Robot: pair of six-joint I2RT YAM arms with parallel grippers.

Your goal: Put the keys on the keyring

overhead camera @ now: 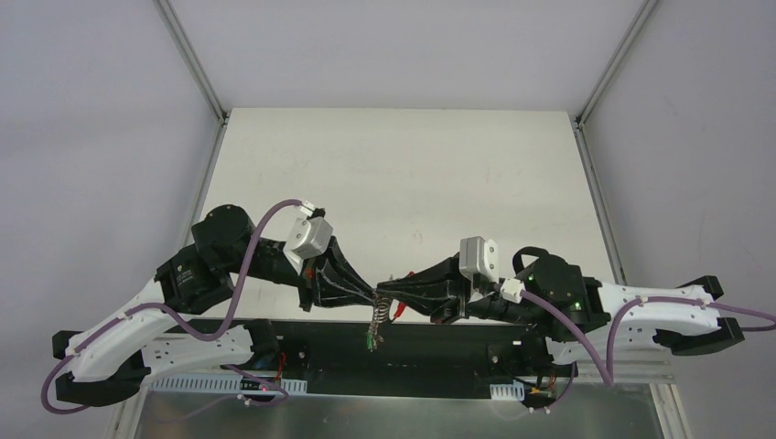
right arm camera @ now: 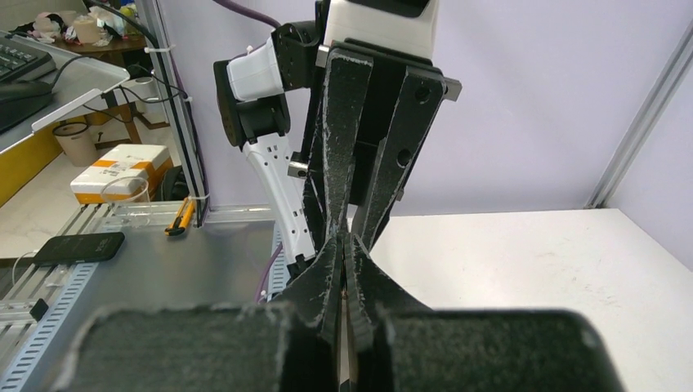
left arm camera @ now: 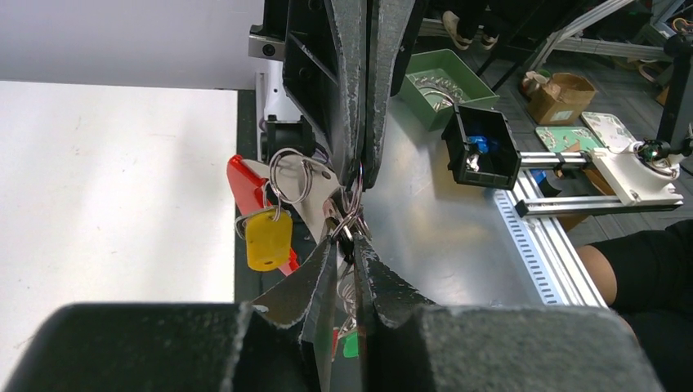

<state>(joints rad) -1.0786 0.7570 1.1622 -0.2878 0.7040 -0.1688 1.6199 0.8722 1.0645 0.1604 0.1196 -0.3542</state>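
The keyring point(overhead camera: 375, 331), a red curved plastic arc with a silvery spring-like row of small metal loops, hung in the air between the two claws above the near edge of the white table point(overhead camera: 393, 174). Its loop row dangled below their meeting tips. In the left wrist view the red arc point(left arm camera: 243, 184) showed to the left of the loops. The keys point(left arm camera: 315, 202), small silver metal ones on split rings, clustered against the keyring. A yellow plastic tag point(left arm camera: 268, 238) hung just beside the red arc, and a green tag point(left arm camera: 350, 345) lay lower among the loops. The left gripper point(left arm camera: 347, 249) was pinched almost fully closed on the keyring's loop row, which ran down between its fingers. The right gripper point(left arm camera: 364, 167) came at the keyring from the opposite side. Its fingers were closed to a thin slit on a silver ring of the keys, and its tips almost touched the left gripper's. Well beyond the keyring, on a bare sheet of grey metal point(left arm camera: 441, 237), stood a green rectangular plastic tray point(left arm camera: 418, 102) holding a heap of silvery metal rings point(left arm camera: 437, 86). Nearer the keyring than the tray was an open black plastic box point(left arm camera: 453, 151) with a small blue part point(left arm camera: 484, 144) inside. Farther off sat a brown cardboard box point(left arm camera: 562, 96), whose contents could not be made out.
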